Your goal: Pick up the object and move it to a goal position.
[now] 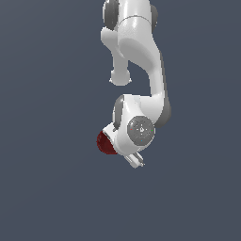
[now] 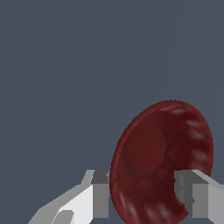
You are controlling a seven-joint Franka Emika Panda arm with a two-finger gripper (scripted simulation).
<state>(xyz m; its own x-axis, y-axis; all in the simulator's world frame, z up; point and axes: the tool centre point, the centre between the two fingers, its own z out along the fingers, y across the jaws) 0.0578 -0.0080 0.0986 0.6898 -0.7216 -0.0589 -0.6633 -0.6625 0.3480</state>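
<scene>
The object, a glossy dark red bowl (image 2: 162,144), stands upright between my two fingers in the wrist view, its hollow side facing the camera. My gripper (image 2: 144,197) is open. One grey finger (image 2: 100,199) is just outside the rim and the other finger (image 2: 189,194) sits inside the bowl. In the exterior view only a slice of the bowl (image 1: 104,142) shows, on the exterior view's left of the white hand (image 1: 126,139). The fingertips are hidden there.
The white arm (image 1: 141,52) reaches down from the top of the exterior view. Behind everything is a plain grey-blue ground (image 1: 47,188) with no other objects, edges or goal mark in sight.
</scene>
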